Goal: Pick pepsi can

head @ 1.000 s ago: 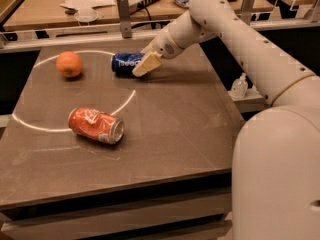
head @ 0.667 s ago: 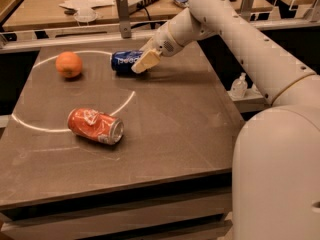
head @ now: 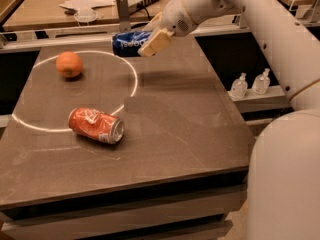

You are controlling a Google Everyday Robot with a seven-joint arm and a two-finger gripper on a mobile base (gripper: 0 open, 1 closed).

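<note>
The pepsi can (head: 128, 42) is dark blue with white lettering. It hangs on its side above the far edge of the dark table (head: 190, 129), clear of the surface. My gripper (head: 149, 39) is shut on the can's right end, with one pale fingertip (head: 154, 42) across its front. The white arm reaches in from the upper right.
A dented red-orange can (head: 96, 125) lies on its side at the left middle of the table. An orange fruit (head: 69, 64) sits at the far left, inside a white chalk circle. A desk with papers stands behind. Two small bottles (head: 250, 85) stand on a ledge at right.
The gripper has lifted the pepsi can off the table; before, the can lay on the surface under the fingers. The view has not shifted.
</note>
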